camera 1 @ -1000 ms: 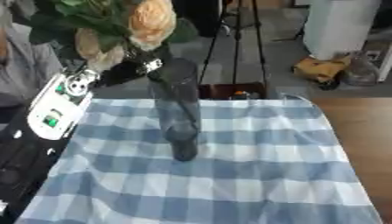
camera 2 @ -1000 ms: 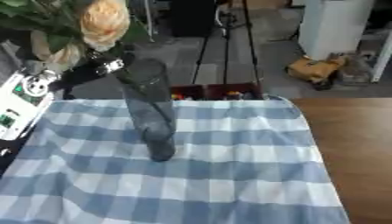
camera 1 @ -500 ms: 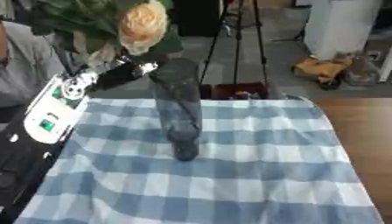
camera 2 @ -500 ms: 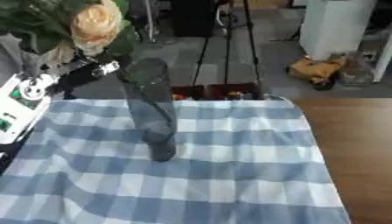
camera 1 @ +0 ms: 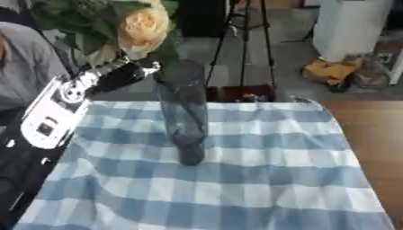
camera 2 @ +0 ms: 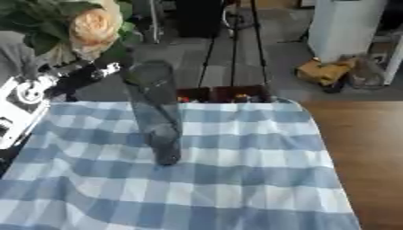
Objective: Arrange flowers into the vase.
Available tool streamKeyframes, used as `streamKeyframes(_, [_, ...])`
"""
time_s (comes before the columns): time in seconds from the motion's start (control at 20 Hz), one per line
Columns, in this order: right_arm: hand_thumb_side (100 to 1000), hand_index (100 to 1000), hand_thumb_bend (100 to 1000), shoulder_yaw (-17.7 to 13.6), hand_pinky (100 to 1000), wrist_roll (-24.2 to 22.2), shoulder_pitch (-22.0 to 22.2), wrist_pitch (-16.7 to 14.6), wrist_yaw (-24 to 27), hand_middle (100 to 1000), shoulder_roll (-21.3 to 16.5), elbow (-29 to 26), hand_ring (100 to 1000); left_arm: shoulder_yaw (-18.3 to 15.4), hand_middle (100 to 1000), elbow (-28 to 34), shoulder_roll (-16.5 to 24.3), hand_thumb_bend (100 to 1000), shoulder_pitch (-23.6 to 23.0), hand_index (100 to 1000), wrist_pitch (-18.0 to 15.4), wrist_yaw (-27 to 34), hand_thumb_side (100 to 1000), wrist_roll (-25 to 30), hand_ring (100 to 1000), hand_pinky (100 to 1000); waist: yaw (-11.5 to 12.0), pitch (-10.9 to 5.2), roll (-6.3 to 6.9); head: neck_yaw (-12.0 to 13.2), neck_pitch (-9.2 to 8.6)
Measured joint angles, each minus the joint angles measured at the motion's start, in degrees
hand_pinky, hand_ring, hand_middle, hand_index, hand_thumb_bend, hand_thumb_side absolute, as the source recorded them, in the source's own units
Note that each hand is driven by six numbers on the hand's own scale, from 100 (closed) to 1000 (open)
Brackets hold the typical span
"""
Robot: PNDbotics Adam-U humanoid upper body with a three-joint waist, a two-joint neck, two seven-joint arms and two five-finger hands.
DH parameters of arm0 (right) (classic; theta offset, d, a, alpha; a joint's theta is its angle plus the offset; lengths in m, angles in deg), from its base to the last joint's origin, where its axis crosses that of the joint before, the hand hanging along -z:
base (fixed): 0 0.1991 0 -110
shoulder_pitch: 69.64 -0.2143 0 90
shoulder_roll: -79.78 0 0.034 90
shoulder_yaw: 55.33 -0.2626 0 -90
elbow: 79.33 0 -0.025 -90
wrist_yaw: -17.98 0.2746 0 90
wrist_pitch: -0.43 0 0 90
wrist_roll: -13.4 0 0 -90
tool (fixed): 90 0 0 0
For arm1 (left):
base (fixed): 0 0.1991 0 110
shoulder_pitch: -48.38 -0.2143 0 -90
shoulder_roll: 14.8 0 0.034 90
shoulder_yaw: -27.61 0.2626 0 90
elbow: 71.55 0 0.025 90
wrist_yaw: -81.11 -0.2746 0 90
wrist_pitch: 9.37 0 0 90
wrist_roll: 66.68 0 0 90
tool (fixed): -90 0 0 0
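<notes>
A tall dark glass vase [camera 1: 182,112] stands upright on the blue-and-white checked cloth [camera 1: 260,179], left of the middle. My left hand [camera 1: 122,75] comes in from the left on its white-and-black forearm [camera 1: 51,110] and sits just left of the vase's rim. It is shut on a bunch of flowers: a peach rose [camera 1: 142,25] with green leaves [camera 1: 75,20] rises above the hand, up and left of the vase mouth. The stems are hidden by the hand and the blur. My right hand shows in neither view.
Bare wooden tabletop [camera 2: 370,148] lies right of the cloth. Behind the table's far edge sit a dark red box [camera 2: 224,94], black tripod legs [camera 1: 244,40], a yellow object [camera 1: 334,72] on the floor and a white cabinet [camera 1: 350,22]. A person's grey sleeve [camera 1: 28,63] is at far left.
The bunch has drifted slightly to the left above the hand. The vase and the forearm stay about where they were.
</notes>
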Motion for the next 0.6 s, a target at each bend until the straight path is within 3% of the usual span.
streamKeyframes(0.6, [1000, 785, 100, 0.0, 668, 0.4, 0.0, 0.6, 0.0, 755, 0.4, -0.5, 778, 0.3, 1000, 0.9, 1.4, 394, -1.3, 1000, -1.0, 0.3, 956, 0.2, 1000, 928, 0.1, -0.30, 0.22, -0.1, 0.00])
